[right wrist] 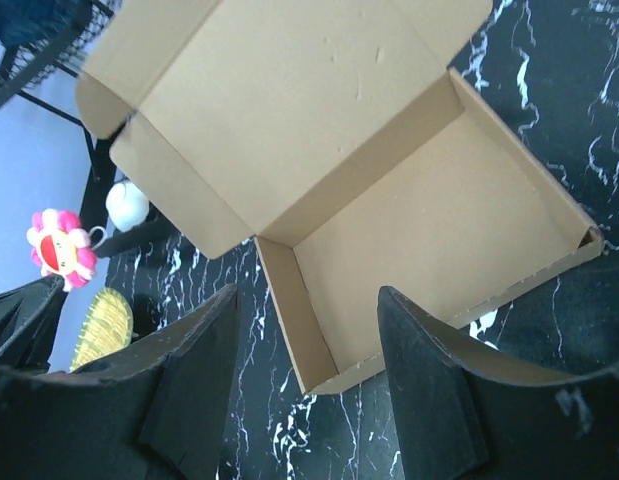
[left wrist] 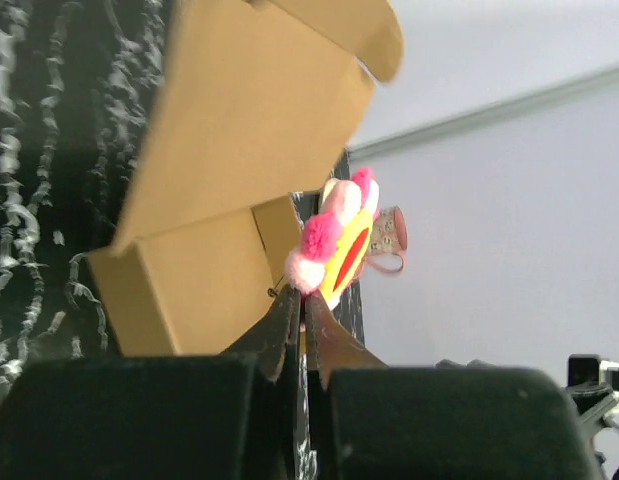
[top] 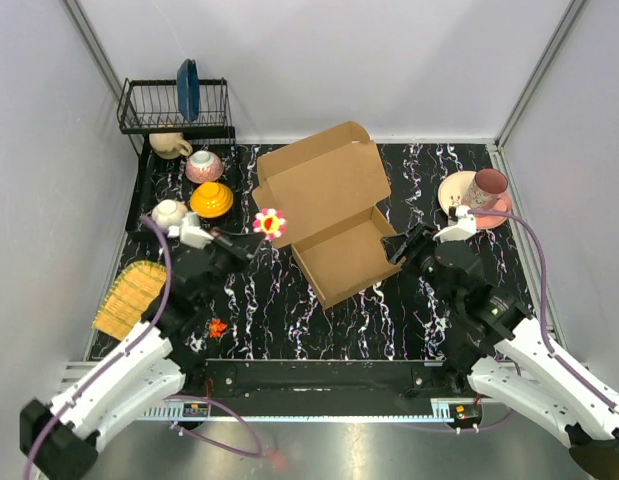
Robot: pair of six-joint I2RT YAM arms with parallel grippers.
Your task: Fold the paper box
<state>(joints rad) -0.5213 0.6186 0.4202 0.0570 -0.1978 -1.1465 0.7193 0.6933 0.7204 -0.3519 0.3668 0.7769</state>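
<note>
Your left gripper (left wrist: 297, 302) pinches a pink-and-yellow plush flower (left wrist: 341, 238) mid-frame. Your right gripper (right wrist: 309, 300) gapes wide over the open brown cardboard box (right wrist: 429, 230).

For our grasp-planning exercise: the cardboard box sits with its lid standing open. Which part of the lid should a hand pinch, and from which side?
Probably the lid's free far edge, pinched from the right. The paper box hinges along its rear wall, so that thin, raised edge gives most leverage. The right hand is open nearby; the left hand holds a flower toy.
</note>
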